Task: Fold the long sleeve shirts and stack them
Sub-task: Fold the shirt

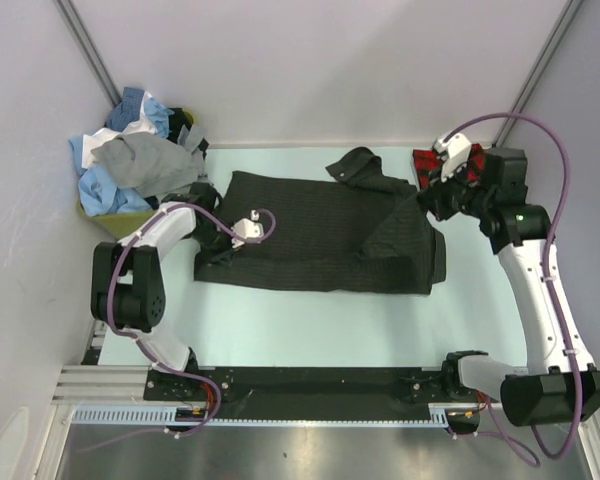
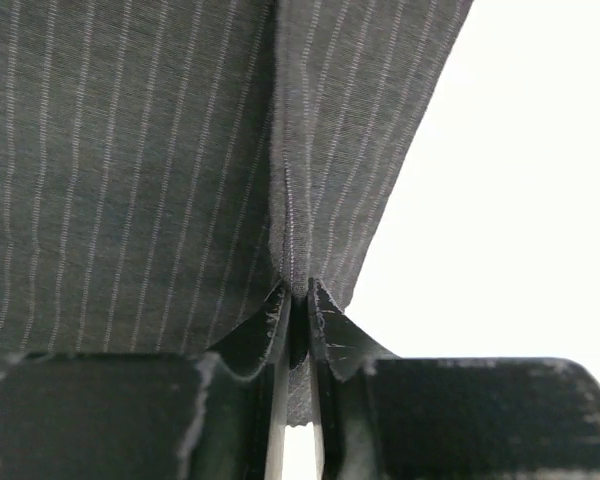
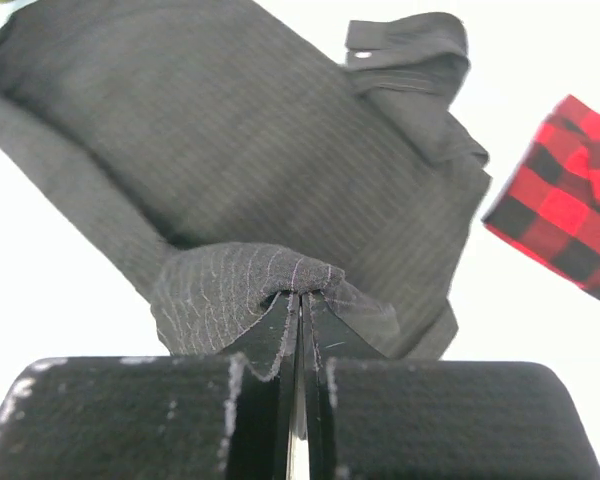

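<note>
- While the charcoal pinstriped shirt [image 1: 320, 235] lies spread across the middle of the table [image 1: 310, 330], the task looks to be in its early part; the right end seems turned in on itself, but the body is a wide, loose rectangle with a sleeve cuff poking out at the far edge.
- The red-and-black plaid shirt [image 1: 432, 160] sits in the far right corner as a small bundle, apparently folded; I take it as the start of the stack.
- A pile of shirts [image 1: 130, 165], blue, white and grey, is heaped unfolded in the far left corner; by that reckoning most of the work is left.
- The left gripper [image 1: 238, 232] is clamped on a pinch of the charcoal shirt [image 2: 130, 150] near its left end; in the wrist view the left gripper [image 2: 298, 300] has its jaws drawn together with striped cloth rising from between them.
- The right gripper [image 1: 430, 200] is clenched on the near right side of the charcoal shirt [image 3: 260, 130]; in its wrist view the right gripper [image 3: 302, 300] has a bunched fold squeezed between closed jaws, and the plaid shirt [image 3: 570, 210] lies near but apart, bare table between.
- Edges: the near hem runs roughly straight, left to right; the right end is rumpled and doubled; the left end comes close to the pile.
- Room: a broad strip of bare table lies on the near side, between the hem and the arm bases; walls close in on the left, right and far sides; a fold drawn toward the near side or across the middle looks unhindered, while the far right corner is tight beside the plaid.
</note>
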{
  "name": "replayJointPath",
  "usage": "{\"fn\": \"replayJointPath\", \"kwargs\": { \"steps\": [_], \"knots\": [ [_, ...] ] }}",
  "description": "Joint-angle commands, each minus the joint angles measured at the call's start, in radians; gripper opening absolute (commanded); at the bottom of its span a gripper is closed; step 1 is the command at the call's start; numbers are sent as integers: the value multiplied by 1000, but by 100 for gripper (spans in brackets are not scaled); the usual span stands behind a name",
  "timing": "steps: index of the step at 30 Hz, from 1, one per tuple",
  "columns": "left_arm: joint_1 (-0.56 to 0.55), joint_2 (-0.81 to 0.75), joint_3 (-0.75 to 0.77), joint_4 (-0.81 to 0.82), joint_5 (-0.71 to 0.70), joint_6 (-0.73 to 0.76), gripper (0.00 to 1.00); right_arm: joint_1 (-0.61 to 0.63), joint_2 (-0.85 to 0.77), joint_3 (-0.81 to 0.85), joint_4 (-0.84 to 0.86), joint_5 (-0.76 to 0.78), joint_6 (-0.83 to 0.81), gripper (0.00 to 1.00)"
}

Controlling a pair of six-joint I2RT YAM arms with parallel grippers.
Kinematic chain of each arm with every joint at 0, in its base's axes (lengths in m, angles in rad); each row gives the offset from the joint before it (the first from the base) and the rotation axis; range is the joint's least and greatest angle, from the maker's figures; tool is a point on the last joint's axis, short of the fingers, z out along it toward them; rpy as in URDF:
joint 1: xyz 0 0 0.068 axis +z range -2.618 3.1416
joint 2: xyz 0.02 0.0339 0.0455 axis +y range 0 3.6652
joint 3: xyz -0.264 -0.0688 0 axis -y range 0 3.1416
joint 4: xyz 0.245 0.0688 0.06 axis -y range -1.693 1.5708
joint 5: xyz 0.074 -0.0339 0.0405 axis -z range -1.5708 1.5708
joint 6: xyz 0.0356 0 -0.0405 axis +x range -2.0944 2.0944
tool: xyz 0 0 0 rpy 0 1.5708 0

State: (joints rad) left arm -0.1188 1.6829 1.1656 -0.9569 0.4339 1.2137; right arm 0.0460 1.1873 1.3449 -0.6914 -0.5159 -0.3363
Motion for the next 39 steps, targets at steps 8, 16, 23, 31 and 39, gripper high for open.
{"fn": "replayJointPath", "kwargs": {
  "steps": [8, 16, 23, 31, 39],
  "knots": [
    [4, 109, 117, 110, -3, -115, 35, 100, 224, 0, 168, 123, 34, 0],
    [100, 29, 109, 133, 54, -235, 79, -59, 324, 99, -257, -94, -50, 71],
    [94, -150, -90, 133, 62, -103, 94, -288, 446, -47, -364, -142, -38, 65],
    [32, -164, -239, 257, -37, -6, 92, -285, 578, -171, -155, 14, 43, 64],
    [-39, -181, -375, 403, -121, 29, 92, -285, 607, -246, -71, 33, 54, 62]
  ]
}}
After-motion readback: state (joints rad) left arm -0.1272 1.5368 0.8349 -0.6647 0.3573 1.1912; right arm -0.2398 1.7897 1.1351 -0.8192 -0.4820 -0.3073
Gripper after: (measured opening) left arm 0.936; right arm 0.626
